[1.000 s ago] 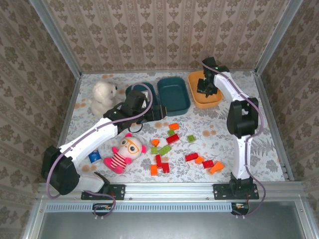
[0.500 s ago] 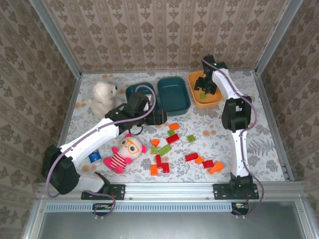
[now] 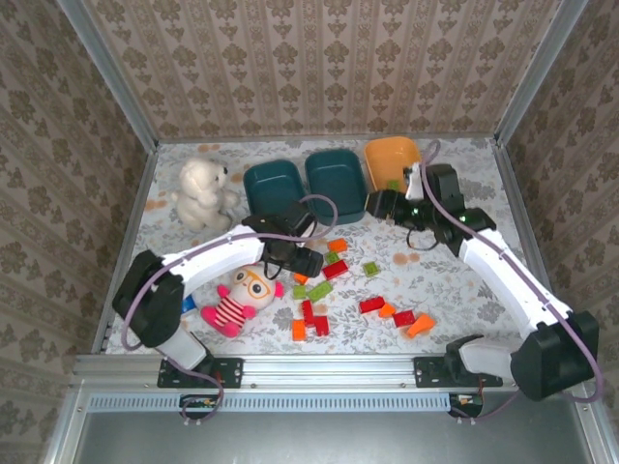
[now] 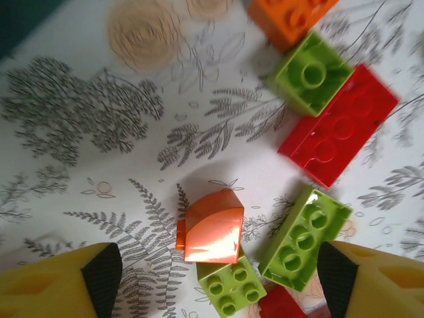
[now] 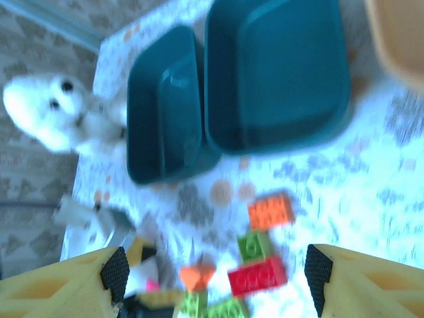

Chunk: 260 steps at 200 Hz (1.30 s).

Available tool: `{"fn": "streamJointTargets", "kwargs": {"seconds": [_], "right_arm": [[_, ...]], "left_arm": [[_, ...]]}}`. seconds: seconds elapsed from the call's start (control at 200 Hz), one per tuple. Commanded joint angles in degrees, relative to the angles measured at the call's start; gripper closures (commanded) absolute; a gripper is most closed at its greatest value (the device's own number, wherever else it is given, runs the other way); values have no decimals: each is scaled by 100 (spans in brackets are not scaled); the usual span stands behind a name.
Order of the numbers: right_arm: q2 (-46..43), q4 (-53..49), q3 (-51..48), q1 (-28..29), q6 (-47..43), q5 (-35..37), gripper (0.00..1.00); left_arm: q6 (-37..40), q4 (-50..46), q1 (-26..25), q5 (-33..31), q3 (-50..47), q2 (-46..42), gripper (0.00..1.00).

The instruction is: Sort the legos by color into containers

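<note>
The left gripper (image 4: 215, 281) stands wide and empty, with a curved orange brick (image 4: 212, 228) lying between its fingers. The right gripper (image 5: 212, 278) gapes empty near the orange bin (image 3: 392, 159).

A white plush dog (image 3: 201, 190) sits upright near the far left corner of the fern-and-flower patterned tablecloth (image 3: 435, 285), close to the damask-papered wall (image 3: 319, 68). Nearer the front, a pink striped doll (image 3: 242, 295) with round orange glasses lies on its back. A small blue object (image 3: 184, 305) lies just beside it on the left.
</note>
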Motion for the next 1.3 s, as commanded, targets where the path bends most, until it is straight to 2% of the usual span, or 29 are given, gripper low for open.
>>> {"fn": "streamJointTargets", "kwargs": {"seconds": [0.0,0.1,0.215,0.395,0.525,0.645,0.69,0.8,0.865,1.05,1.145,1.295], "right_arm": [[-655,13,-675,86,439,-917,24],[-1303,-335,-1048,81,574,-970,22],[-1662,-466,-1343,81,767,-1006,22],[-1847,-485,-1516,89,979,-993,22],[-1819,-593,-1499,94,929,-1001,23],[-1778,-649,-1498,92,892,-991,23],[-1747,-650,-1498,91,883,-995,24],[-1659,-624,-1482,87,883,-998,24],[-1611,-622,-1440,90,859,-1019,24],[-1528,-962,-971,111,484,-972,26],[-1503,-969,-674,142,340,-967,26],[-1233,-562,-289,278,364,-899,27]], "left_arm": [[216,-375,-41,-137,351,330,25],[157,-371,-52,-169,360,553,26],[231,-320,-46,-113,409,783,27],[228,-381,-47,-114,539,1195,32],[143,-395,-50,-60,540,1374,40],[36,-371,-66,-98,479,1428,42],[20,-339,-76,-121,447,1419,46],[5,-312,-83,-191,438,1410,63],[-18,-347,-103,-293,480,1340,70],[-107,-859,-107,-740,1025,829,76],[-115,-1099,96,-894,1477,568,78],[-77,-1077,874,-673,2109,645,78]]}}
